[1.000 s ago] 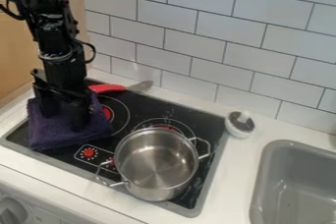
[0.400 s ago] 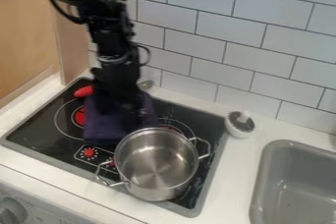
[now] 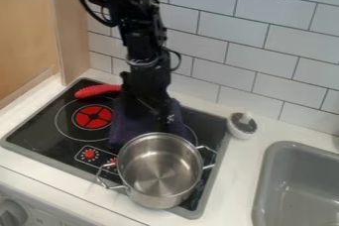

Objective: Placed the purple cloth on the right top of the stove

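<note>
Since the earlier frames: purple cloth (image 3: 124, 127) has shifted from the stove's left side to its middle and right rear, travelling with the gripper (image 3: 149, 113). Left burner (image 3: 92, 117), partly covered before, is now exposed. Metal pot (image 3: 159, 173) has also moved slightly, toward the front edge.

Gripper: hangs down over the cloth, behind the pot. Open or closed: open; dark against dark fabric.

Cloth: on the black stove top (image 3: 36, 127), right of the left burner, directly behind the pot and partly hidden by its rim. Whether cloth and pot touch: cannot tell.

Pot: upright at front right of the stove, handles on opposite sides. Red-handled utensil (image 3: 97, 90): rear left of the stove. White object with dark top (image 3: 243, 125): on the counter (image 3: 235, 175), just right of the stove. Grey sink (image 3: 263, 185): farther right. White tiled wall (image 3: 265, 66): behind.
</note>
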Controlling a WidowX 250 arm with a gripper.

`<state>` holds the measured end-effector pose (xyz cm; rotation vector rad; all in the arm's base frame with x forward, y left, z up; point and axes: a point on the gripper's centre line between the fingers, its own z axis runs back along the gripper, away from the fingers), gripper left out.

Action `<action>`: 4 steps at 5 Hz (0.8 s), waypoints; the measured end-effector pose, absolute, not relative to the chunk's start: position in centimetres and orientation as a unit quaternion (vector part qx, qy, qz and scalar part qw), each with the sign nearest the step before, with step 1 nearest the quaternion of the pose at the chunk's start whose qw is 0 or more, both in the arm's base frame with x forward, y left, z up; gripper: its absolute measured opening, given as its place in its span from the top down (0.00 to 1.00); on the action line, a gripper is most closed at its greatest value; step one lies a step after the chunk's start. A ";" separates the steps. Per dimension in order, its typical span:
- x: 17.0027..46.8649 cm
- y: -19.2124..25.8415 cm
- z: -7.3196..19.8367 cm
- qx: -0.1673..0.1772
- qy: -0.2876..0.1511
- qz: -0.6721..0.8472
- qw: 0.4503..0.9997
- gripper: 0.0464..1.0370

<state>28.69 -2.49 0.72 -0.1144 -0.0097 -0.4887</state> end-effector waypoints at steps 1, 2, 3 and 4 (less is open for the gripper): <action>29.4 -3.1 0.7 -0.055 -0.003 -0.249 0.967 0.04; 30.4 -3.3 0.6 -0.060 -0.006 -0.245 0.968 0.04; 30.5 -3.4 0.7 -0.061 -0.006 -0.245 0.968 0.04; 30.5 -3.4 0.7 -0.064 -0.005 -0.245 0.967 0.04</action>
